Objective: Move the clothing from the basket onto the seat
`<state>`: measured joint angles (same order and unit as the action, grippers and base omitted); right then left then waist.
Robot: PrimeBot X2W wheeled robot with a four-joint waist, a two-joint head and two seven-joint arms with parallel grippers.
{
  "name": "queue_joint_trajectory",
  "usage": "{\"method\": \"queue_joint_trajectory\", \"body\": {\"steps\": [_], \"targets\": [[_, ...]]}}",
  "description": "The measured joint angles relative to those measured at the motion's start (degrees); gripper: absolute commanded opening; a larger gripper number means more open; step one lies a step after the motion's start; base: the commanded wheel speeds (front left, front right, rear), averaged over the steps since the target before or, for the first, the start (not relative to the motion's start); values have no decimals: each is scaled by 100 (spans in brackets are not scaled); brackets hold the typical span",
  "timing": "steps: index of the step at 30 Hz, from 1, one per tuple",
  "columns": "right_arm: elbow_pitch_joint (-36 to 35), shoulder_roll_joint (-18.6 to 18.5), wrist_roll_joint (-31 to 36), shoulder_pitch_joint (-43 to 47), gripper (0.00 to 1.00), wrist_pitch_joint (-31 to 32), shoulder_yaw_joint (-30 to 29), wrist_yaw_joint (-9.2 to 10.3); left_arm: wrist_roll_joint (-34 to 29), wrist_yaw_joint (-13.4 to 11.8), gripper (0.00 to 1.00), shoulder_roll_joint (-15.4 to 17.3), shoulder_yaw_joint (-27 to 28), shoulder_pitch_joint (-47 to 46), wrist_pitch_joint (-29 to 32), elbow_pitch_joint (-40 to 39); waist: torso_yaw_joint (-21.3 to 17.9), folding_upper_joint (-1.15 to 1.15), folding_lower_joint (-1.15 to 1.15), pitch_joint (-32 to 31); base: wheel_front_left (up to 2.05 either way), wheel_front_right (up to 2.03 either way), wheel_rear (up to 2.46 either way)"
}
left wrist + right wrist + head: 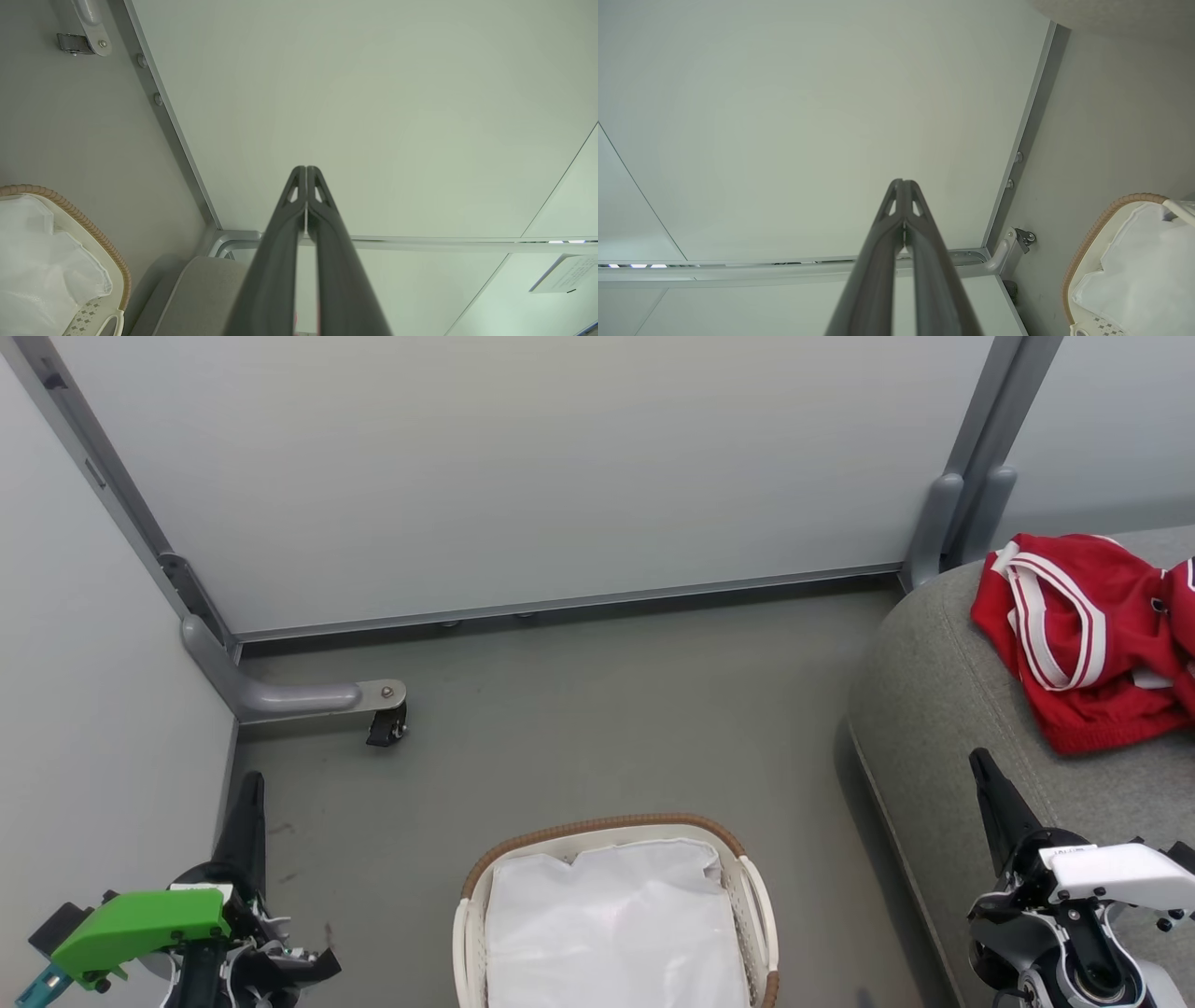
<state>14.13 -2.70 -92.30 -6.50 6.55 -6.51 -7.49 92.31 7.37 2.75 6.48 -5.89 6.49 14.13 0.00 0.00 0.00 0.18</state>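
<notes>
The red clothing (1092,635) with white stripes lies crumpled on the grey seat (943,709) at the right. On the floor at bottom centre stands the white basket (761,905) with its brown rim, holding just the white liner sheet (611,933). My left gripper (250,779) is at the lower left, shut and holding nothing, well left of the basket. My right gripper (978,758) is shut and holds nothing, over the seat's front edge below the clothing. Both wrist views show the fingertips pressed together: left gripper (306,169), right gripper (903,182). The basket rim (93,231) and basket rim (1092,233) show at those views' edges.
Pale partition panels (523,476) close off the back and left. A grey panel foot with a black caster (383,723) sticks out onto the grey floor (607,709) at the left. A second grey post (934,527) stands by the seat's far corner.
</notes>
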Motion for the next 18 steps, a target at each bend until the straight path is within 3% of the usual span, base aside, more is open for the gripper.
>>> {"method": "queue_joint_trajectory", "body": {"steps": [18], "targets": [[-3, 0, -1, 0, 0, 0, -2, 0, 0, 1, 0, 0, 3, -3, 1, -5, 0, 0, 0, 0, 0, 0, 0]]}}
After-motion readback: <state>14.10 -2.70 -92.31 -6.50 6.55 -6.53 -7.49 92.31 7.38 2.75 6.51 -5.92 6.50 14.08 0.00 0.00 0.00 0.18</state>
